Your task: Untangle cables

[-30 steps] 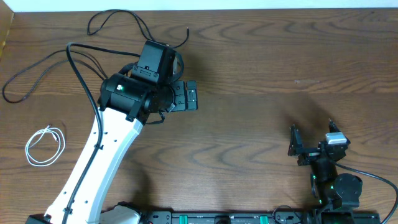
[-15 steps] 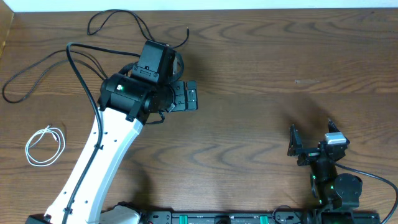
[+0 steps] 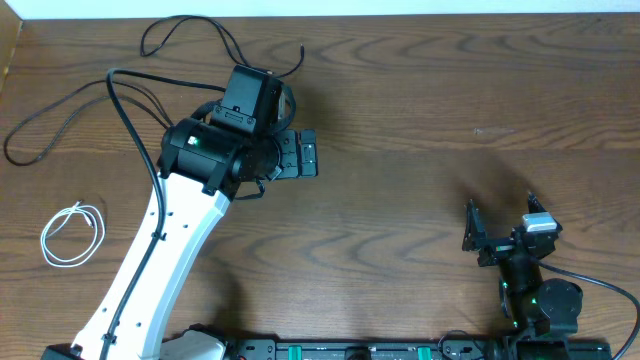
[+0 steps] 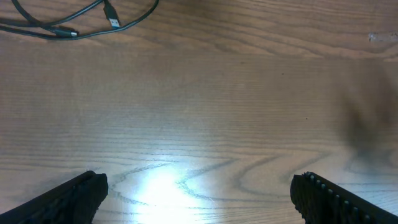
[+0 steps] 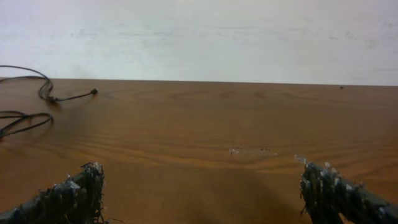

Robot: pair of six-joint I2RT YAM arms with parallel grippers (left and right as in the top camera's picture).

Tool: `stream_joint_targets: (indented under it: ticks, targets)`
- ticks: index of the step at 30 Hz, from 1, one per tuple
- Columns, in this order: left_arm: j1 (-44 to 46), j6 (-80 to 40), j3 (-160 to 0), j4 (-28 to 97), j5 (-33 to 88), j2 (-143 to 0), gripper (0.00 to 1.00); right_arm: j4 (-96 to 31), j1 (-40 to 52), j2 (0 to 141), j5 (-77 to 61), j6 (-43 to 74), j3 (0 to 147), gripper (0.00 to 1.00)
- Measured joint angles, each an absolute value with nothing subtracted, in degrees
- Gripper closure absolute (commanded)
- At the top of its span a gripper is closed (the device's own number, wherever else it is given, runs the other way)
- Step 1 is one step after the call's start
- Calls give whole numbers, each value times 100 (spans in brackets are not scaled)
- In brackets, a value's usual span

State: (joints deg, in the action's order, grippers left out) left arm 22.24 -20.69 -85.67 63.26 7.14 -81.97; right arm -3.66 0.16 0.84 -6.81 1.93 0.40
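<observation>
1. While the left gripper (image 4: 199, 190) hung with its jaws wide apart over bare desk (image 3: 400, 100), it held nothing. The black cables (image 4: 56, 31) lay just beyond it toward 11 o'clock, their plug ends (image 4: 112, 11) loose on the wood.
2. The right gripper (image 3: 500, 222) sat equally spread and empty near 4 o'clock, well apart from every cord.
3. The white cable (image 3: 44, 240) lay as its own small loop at 8 o'clock, touching neither black one, so it probably needed no more work.
4. Whether the two black cords crossed beneath the left arm could not be told, because the arm hid that stretch.
5. A good next pinch would likely take one black cord near a plug end, low and square to the wood. It should then draw slowly so that the other cord is not dragged along.
6. The open room lay from the centre toward 3 o'clock, with nothing on the wood there.
7. The far edge at 12 o'clock and the left edge at 9 o'clock ran near the black loops, so pulling that way risked a cord slipping off.
</observation>
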Motion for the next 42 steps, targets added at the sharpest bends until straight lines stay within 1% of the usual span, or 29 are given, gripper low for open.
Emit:
stream_joint_targets:
  ticks: [11,19,30,33,38,42]
  targets:
    - [2224,-2069,-8567,6355,711,-8197,0,-366,16,84,-683,191,40,1]
    - [2217,-2069,-8501,6528,473,-8296,0,-366,16,84,-683,191,40,1]
    - [2217,-2071,-7310,6510,388,-8213,0,-364,16,84,-685,191,40,1]
    - [2217,-2069,-7013,6493,388,-7988,0,-364,16,84,-685,191,40,1]
    - [2217,-2069,-6587,6438,296,-7172,0,-364,16,84,-685,191,40,1]
    - [2217,-2071,-6027,6005,215,-6326,0,-362,16,82,-683,191,40,1]
